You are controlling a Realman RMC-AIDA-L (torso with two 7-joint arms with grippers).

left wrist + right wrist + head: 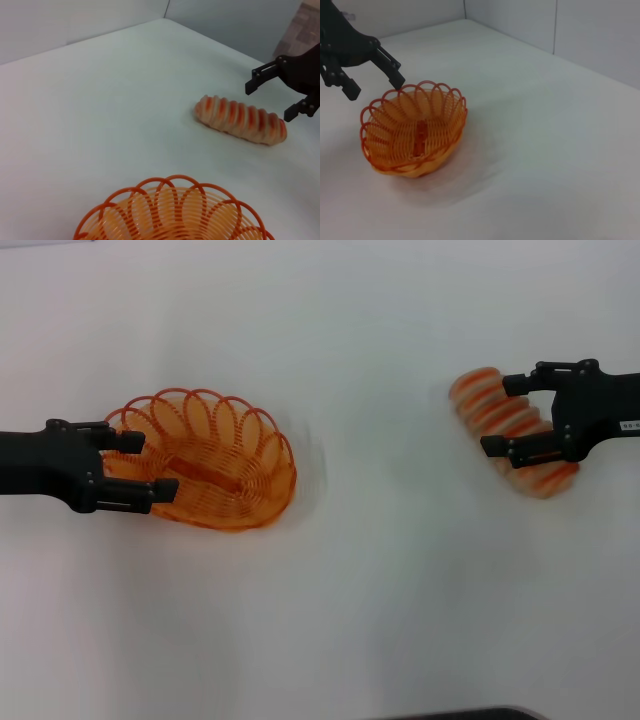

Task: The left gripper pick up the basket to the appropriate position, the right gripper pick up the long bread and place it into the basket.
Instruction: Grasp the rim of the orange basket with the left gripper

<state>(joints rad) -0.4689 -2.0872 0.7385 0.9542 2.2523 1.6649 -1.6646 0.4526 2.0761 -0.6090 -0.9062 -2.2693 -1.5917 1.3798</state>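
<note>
**Both claws open at their targets**

The orange wire basket (210, 462), oval with looped rim, sits left of centre on the white table (380, 610). The striped tan long bread (512, 430) lies at upper right. The left gripper (148, 462) reaches in from the left edge, fingers spread wide at the basket's rim. The right gripper (505, 415) hovers above the loaf, fingers wide apart.
</note>
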